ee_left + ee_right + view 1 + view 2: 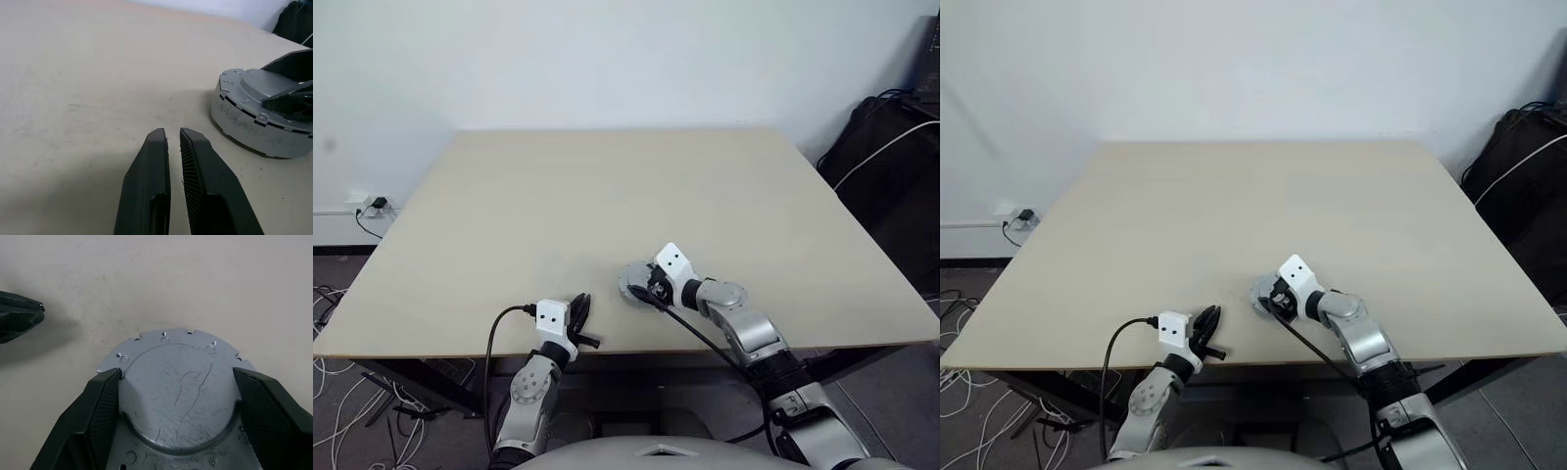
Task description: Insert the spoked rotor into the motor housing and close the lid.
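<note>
The motor housing [628, 284], a round grey metal body with a screw-holed flange [166, 337], sits on the table near its front edge. The lid [176, 396], a scratched grey round cap, lies on top of the housing [254, 132]. My right gripper [177, 374] reaches over it from the right, a finger pressed against each side of the lid. My left gripper [173, 134] rests shut and empty on the table a short way left of the housing, pointing forward. The spoked rotor is hidden.
The beige table [607, 186] stretches far and wide beyond the housing. Black bags [891, 157] stand off its right side. Cables lie on the floor to the left, and a socket is on the wall there.
</note>
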You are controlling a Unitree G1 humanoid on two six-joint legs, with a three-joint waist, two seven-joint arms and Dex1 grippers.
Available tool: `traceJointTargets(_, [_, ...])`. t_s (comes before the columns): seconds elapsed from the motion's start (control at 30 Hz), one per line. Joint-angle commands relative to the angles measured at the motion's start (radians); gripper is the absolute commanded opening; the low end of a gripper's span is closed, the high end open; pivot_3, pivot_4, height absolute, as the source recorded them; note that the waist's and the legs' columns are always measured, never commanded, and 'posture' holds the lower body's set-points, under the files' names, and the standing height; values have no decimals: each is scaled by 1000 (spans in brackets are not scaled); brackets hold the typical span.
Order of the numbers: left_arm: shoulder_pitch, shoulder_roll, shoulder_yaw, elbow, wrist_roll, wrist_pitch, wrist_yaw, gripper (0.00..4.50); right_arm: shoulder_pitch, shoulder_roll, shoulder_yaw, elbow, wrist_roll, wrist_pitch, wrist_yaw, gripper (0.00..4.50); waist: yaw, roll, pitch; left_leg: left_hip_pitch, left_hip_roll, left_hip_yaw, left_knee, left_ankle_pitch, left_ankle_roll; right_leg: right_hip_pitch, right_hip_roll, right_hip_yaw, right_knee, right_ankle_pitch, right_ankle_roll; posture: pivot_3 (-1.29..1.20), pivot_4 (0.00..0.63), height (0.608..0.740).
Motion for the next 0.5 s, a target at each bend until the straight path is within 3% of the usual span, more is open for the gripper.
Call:
traceJointTargets(0.03, [-16,-4,3,-32,2,-18,2,503,-14,-27,6,14,-40,24,-4,3247,2,0,-1,0,0,0,0,0,0,0,0,0,0,0,0,0,0,740])
traceJointTargets(0.23, [-19,-5,3,-31,2,-18,3,503,-11,-20,-7,33,-44,-16,-27,3247,2,1,-1,0,0,0,0,-1,-1,0,0,0,0,0,0,0,0,740])
traceJointTargets(0.5, [-18,-4,2,-33,2,-17,1,503,-14,-32,8,64,-72,80,-52,3247,5,4,-5,3,0,0,1,-1,-2,4,0,0,0,0,1,0,0,740])
